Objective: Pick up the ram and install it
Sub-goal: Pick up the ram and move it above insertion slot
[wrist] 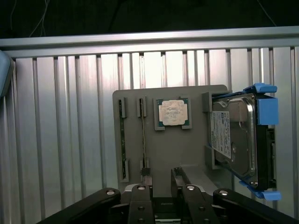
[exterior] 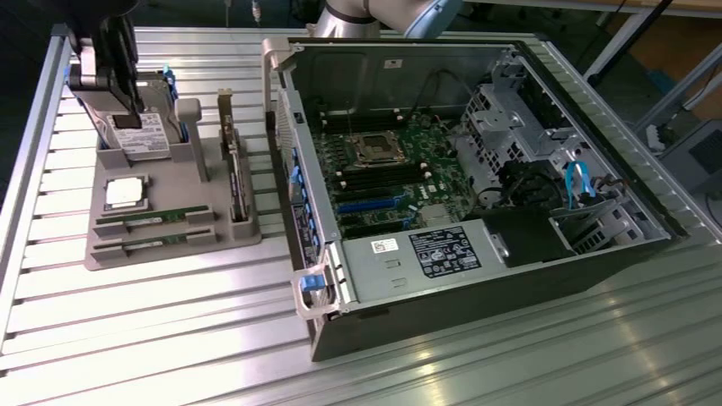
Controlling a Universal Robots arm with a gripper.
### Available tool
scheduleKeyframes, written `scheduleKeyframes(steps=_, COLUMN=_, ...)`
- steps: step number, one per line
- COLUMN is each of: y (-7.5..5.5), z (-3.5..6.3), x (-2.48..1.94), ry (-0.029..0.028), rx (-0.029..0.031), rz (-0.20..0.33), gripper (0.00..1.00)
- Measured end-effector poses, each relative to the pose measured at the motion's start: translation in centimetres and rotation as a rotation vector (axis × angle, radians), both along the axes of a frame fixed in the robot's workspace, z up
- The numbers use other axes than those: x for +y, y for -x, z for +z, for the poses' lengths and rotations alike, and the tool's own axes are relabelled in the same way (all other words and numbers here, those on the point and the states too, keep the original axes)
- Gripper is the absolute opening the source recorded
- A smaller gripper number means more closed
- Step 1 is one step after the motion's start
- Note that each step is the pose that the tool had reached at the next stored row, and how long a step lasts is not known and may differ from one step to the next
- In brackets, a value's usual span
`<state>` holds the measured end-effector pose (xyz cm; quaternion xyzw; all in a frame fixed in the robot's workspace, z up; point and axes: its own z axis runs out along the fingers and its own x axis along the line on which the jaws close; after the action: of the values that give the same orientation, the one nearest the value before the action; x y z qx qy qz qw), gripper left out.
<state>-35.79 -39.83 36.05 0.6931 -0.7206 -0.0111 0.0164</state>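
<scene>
The pincer (exterior: 122,106) hangs high over the gray parts tray (exterior: 226,241), above the end that holds the hard drive (exterior: 141,139). In the wrist view its fingers (wrist: 145,179) stand apart with nothing between them, and bare tray (wrist: 196,95) shows through the gap at the pincer (wrist: 161,178).

A ram stick (exterior: 147,219) stands on edge in a slot of the tray, at the end opposite the hard drive and just beside the processor (exterior: 124,193). A second ram stick (exterior: 147,243) sits in the next slot, at the tray's very end. The wrist view shows the two as thin parallel lines, the ram stick (wrist: 143,135) nearer the processor (wrist: 172,113) and the second ram stick (wrist: 122,135) beyond it. One pincer finger lines up roughly with the first. The hard drive (wrist: 233,135) stands in a blue caddy.

A green expansion card (exterior: 237,178) stands upright along the side of the tray that faces the open computer case (exterior: 373,72). The case lies on the slatted metal counter (exterior: 169,330) near that side of the tray, with its motherboard (exterior: 390,182) exposed.
</scene>
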Motion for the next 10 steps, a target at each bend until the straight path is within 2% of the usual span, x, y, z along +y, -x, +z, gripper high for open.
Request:
scheduleKeyframes(steps=5, y=0.01, z=-0.21, x=-0.01, ry=-0.0001, rx=-0.0001, rz=0.000, gripper=0.30)
scheduleKeyframes(steps=10, y=0.00, z=-0.95, x=-0.05, ry=0.0000, rx=0.0000, rz=0.000, gripper=0.30)
